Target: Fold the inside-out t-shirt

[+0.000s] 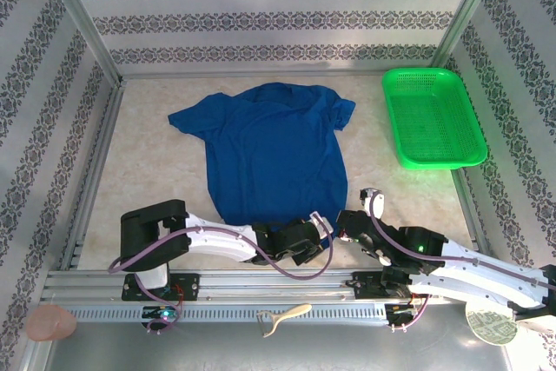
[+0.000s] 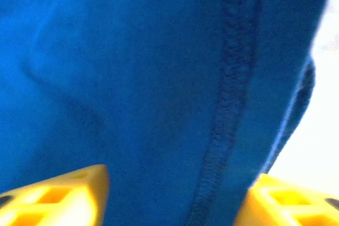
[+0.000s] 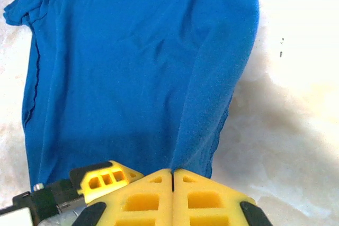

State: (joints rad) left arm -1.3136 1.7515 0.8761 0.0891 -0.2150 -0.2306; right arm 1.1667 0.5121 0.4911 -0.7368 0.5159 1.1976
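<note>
On the pale table, the inside-out t-shirt is seen spread flat in the middle, neck toward the far wall and hem toward the arms, well apart from the green basket. No fold is made: both sleeves lie out and the body is at full length. The whole of the folding is therefore judged to be left, with only the taking hold of the hem under way.

The left gripper is held with its yellow fingers apart; blue cloth with a stitched seam lies between them but is not clamped. The right gripper is pressed together at the hem near its right corner. A ridge of cloth runs up from where its fingers meet, so the hem is judged to be pinched there.

In the top view both sets of fingertips are covered by the wrists, and the hem beneath them cannot be made out. The left wrist view is blurred, and no white mark can be found on the cloth.
</note>
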